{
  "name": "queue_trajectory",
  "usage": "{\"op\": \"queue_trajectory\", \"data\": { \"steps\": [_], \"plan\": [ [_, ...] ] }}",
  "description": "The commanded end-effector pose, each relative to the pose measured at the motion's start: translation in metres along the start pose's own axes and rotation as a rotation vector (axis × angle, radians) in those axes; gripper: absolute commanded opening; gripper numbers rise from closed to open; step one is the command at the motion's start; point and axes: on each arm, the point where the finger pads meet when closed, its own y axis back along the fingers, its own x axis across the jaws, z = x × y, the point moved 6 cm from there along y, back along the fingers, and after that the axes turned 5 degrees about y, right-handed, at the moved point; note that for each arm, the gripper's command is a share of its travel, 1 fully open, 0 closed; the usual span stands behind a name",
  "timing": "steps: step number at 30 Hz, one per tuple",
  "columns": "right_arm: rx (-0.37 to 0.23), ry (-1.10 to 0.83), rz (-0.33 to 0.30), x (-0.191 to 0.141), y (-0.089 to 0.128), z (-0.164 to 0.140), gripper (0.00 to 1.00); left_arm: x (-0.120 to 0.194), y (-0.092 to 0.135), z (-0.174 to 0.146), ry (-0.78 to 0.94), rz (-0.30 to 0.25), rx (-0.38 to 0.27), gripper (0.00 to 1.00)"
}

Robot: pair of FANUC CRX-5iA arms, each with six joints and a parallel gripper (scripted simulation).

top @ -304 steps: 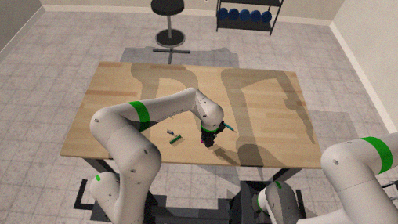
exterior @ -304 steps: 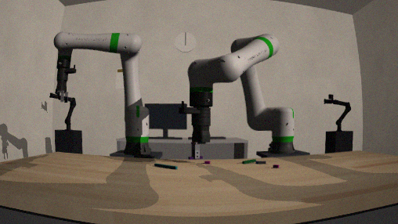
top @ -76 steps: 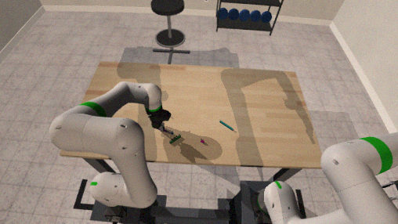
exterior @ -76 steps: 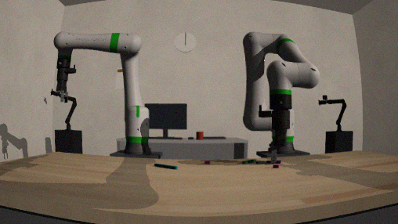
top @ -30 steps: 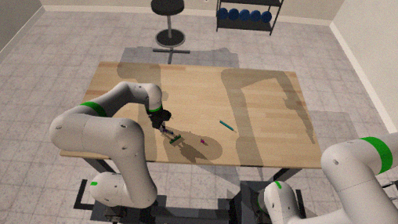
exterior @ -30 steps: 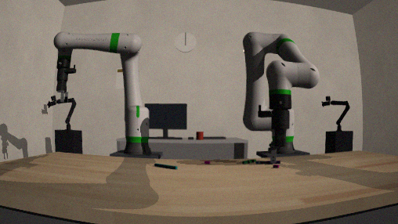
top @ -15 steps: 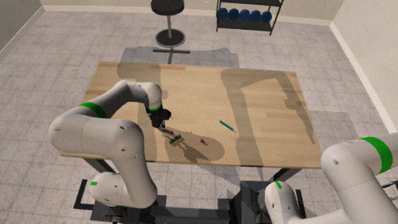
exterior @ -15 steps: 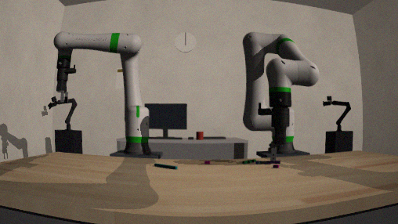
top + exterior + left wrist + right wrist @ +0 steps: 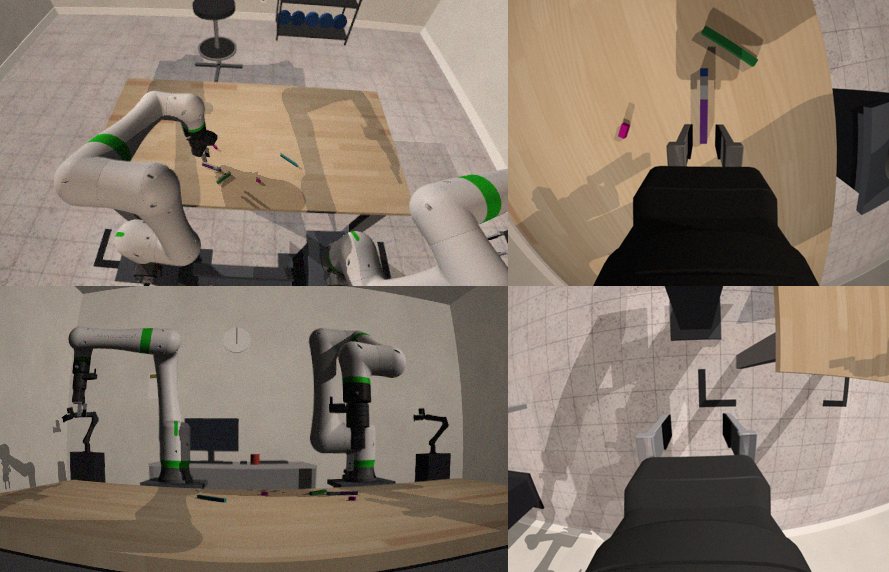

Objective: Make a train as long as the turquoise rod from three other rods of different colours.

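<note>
Left gripper (image 9: 205, 156) (image 9: 704, 139) half open, empty, right gripper (image 9: 696, 430) wide open, empty, 3-rod train (image 9: 212, 167) (image 9: 703, 106), seemingly touching

Blue (image 9: 703, 72), grey (image 9: 703, 89), purple rods (image 9: 703, 121) aligned.
</note>
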Motion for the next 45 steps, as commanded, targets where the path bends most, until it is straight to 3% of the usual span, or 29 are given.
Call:
{"op": "queue_trajectory", "data": {
  "steps": [1, 10, 11, 34, 45],
  "plan": [
    [-0.002, 0.0, 0.0, 0.0, 0.001, 0.0, 1.0, 0.0, 0.012, 0.0, 0.0, -0.001, 0.0, 0.54],
    [-0.002, 0.0, 0.0, 0.0, 0.001, 0.0, 1.0, 0.0, 0.02, 0.0, 0.0, -0.001, 0.0, 0.54],
    [-0.002, 0.0, 0.0, 0.0, 0.001, 0.0, 1.0, 0.0, 0.02, 0.0, 0.0, -0.001, 0.0, 1.0],
    [-0.002, 0.0, 0.0, 0.0, 0.001, 0.0, 1.0, 0.0, 0.022, 0.0, 0.0, -0.001, 0.0, 1.0],
    [-0.002, 0.0, 0.0, 0.0, 0.001, 0.0, 1.0, 0.0, 0.053, 0.0, 0.0, -0.001, 0.0, 1.0]
  ]
}}
